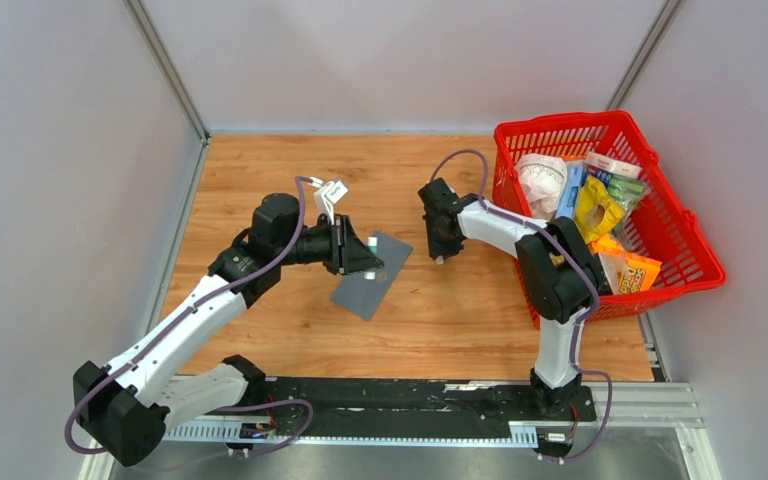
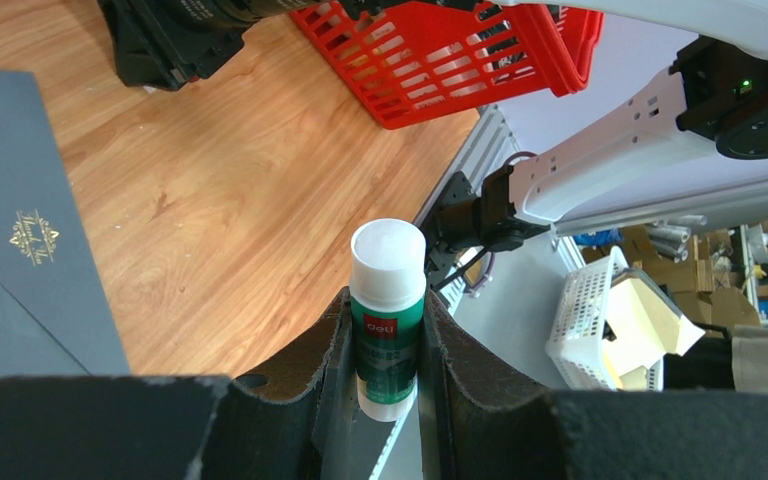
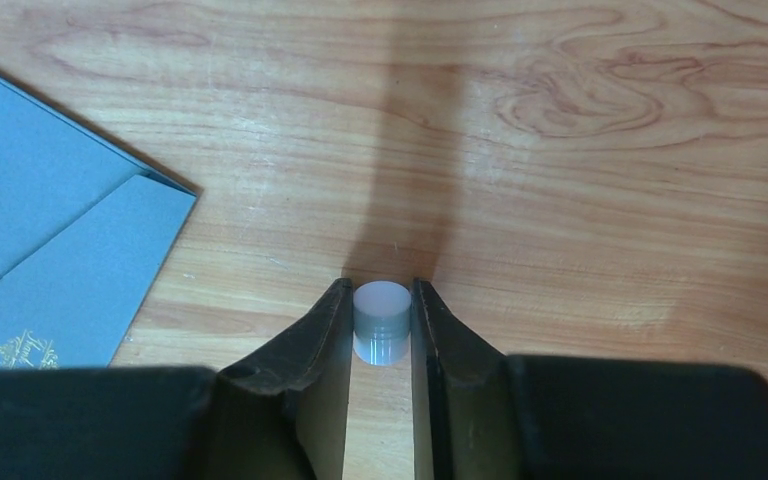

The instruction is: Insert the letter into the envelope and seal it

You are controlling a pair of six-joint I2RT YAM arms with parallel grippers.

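Sealing step, prob. — left tool (image 2: pixel 387 296) clamps glue stick (image 2: pixel 388 325); right tool (image 3: pixel 380 288) pinches small white cap (image 3: pixel 380 325) at 3 o'clock of envelope (image 1: pixel 372 277), flat on counter (image 1: pixel 460 310) — letter not visible. Next: cap back onto glue stick w/o shifting envelope.

Top view high, wide; right wrist view close, low, left one higher, broader, both sharing envelope (image 3: pixel 50 250).

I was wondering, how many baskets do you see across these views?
2. A red basket, full of packaged goods, stands at the right of the table; a white basket sits off the table, seen in the left wrist view. More may be hidden out of frame.
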